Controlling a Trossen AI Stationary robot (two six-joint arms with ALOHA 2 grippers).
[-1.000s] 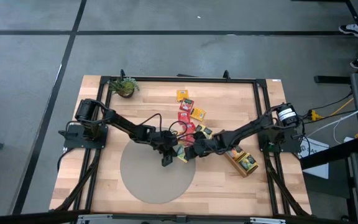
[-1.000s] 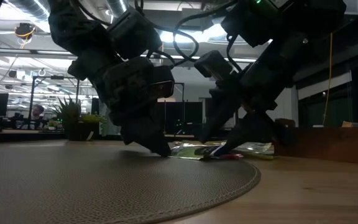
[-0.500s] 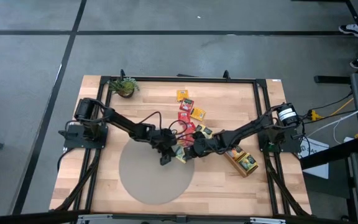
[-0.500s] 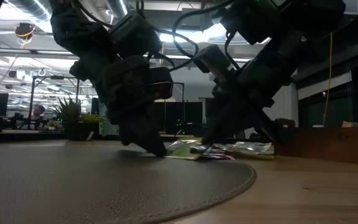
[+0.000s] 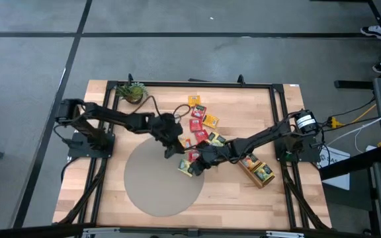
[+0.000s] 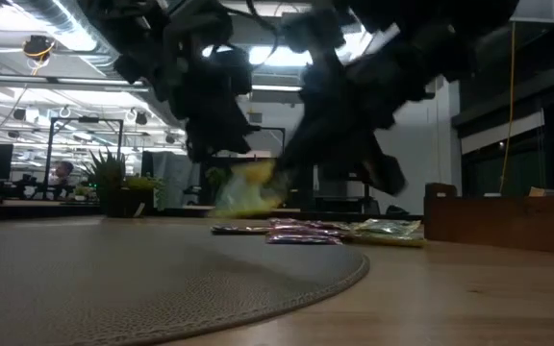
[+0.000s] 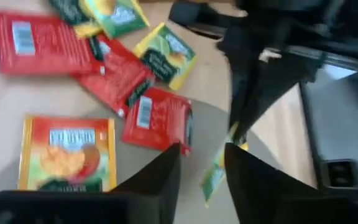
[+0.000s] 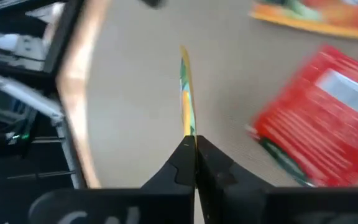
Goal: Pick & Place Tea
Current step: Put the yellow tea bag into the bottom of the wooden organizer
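Wooden counter (image 5: 243,198), round grey mat (image 5: 151,192): right pincer (image 8: 191,146) pinches a yellow-green sachet (image 8: 186,93) by its edge, lifted clear over the mat for carrying. Left pincer (image 7: 202,163) spread, empty, above the remaining tea pile (image 5: 200,122) near the wooden tray (image 5: 258,172).

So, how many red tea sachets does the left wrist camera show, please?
4: a nearest red sachet by the left gripper, a middle red sachet beside it, a far red sachet beyond, part of another at the left edge. Others may be out of frame.
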